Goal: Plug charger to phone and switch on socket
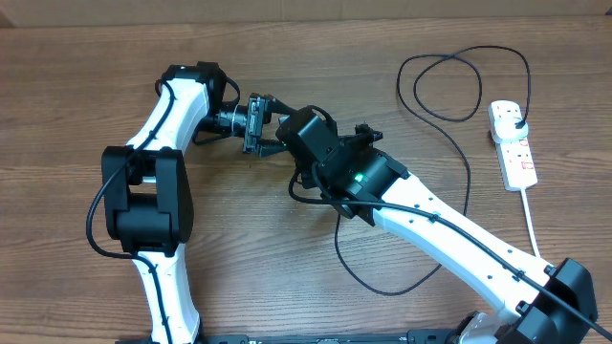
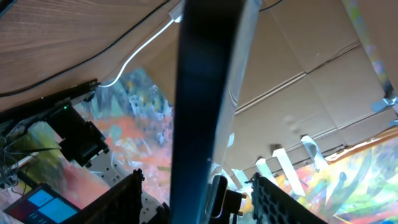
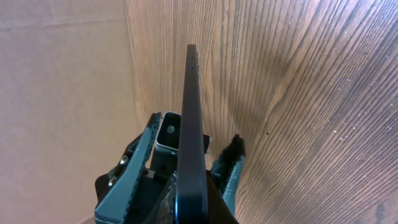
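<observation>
We find the phone [image 3: 191, 124] held up off the surface [image 1: 76, 86] just toward 11 o'clock of its middle, where the two arms meet. It is turned edge-on to both wrist cameras. The right pincer [image 3: 194, 140] is closed on the phone's lower part, one finger on each flat face. The left pincer [image 2: 196, 180] stands part open around the same slab, and we see a gap on either side, so it has hold of nothing. We judge the phone to be light, stiff and slick on its glass faces, and likely to crack if dropped. It should therefore be gripped across the faces near one end, leaving the port end free. Which end carries the port we cannot tell. The charger [image 1: 468, 172] is a thin, limp black cable that will flop and twist. It is best pinched right behind its connector tip, though that tip is hidden, apparently under the right arm toward 5 o'clock. The cable loops at 1 o'clock and sweeps down past 3 o'clock. Its plug seems to sit in the socket [image 1: 516, 158], a white strip lying at 2 o'clock, well apart from both arms. Its red switches are too small for us to read their position.
</observation>
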